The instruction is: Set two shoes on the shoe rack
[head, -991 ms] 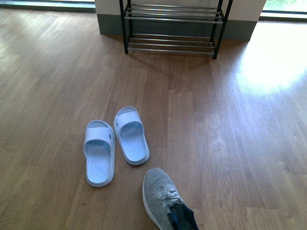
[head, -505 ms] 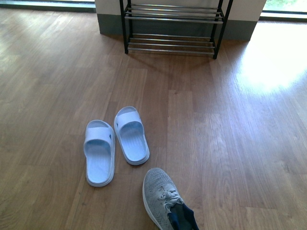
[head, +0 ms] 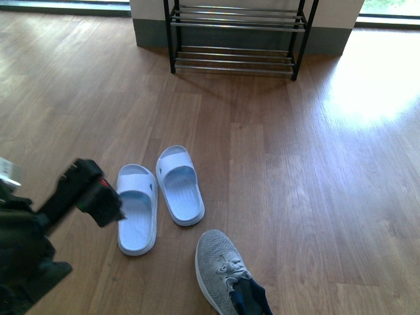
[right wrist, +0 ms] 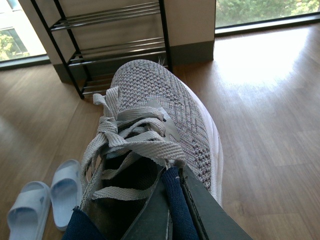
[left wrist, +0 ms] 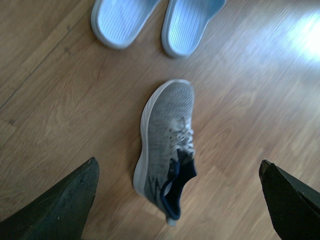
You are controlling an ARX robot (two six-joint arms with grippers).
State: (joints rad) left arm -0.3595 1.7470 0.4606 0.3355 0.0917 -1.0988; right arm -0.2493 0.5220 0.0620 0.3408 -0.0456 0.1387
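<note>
The shoe rack [head: 235, 38] stands against the far wall, its chrome rods bare; it also shows as the rack [right wrist: 112, 47] in the right wrist view. My right gripper [right wrist: 172, 200] is shut on the navy collar of a grey sneaker [right wrist: 160, 107], toe pointing at the rack. Another grey sneaker [head: 222, 270] lies on the floor near the front edge, with no gripper on it. My open left gripper [left wrist: 175, 200] points toward that sneaker [left wrist: 167, 132]; in the front view the left gripper [head: 98, 197] is beside the slippers.
Two pale blue slippers [head: 136, 210] [head: 178, 185] lie side by side on the wooden floor, left of the floor sneaker. They also show as slippers [right wrist: 30, 212] [left wrist: 187, 25] in both wrist views. A sunlit floor patch [head: 374, 85] is at right.
My left arm has come into the front view from the lower left, reaching toward the slippers. The sneaker on the floor, the slippers and the rack have not moved.
</note>
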